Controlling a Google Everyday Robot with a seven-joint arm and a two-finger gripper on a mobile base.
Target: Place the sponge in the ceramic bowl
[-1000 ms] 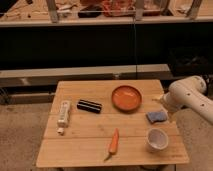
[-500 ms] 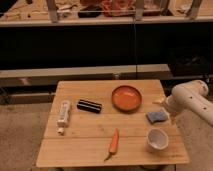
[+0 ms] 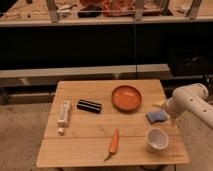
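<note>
On the wooden table (image 3: 80, 145), right-hand side, the sponge (image 3: 156, 116) lies flat: a small blue-grey pad, near the table's right edge. Writing: the white tube (image 3: 63, 112) at the left has some dark marks on it, too small to read; nothing else shows legible text or a brand.

The gripper (image 3: 169, 111) is at the end of the white arm (image 3: 192, 101), which comes in from the right edge of the view. It sits low over the table's right edge, just right of the sponge. Jaws spread apart, nothing clamped. Gripper and sponge aren't in contact; they look just beside each other.

The orange ceramic bowl (image 3: 126, 97) is up and to the left of the sponge, near it but apart, nothing inside it. A small yellowish bit (image 3: 159, 102) lies between the bowl's right rim and the arm, unclear what it is.

The white cup (image 3: 157, 139) stands upright in front of the sponge, near the front right corner. The carrot (image 3: 114, 142) lies front centre, tip pointing away from the front edge. The black bar-shaped object (image 3: 89, 105) lies between the tube and the bowl.
</note>
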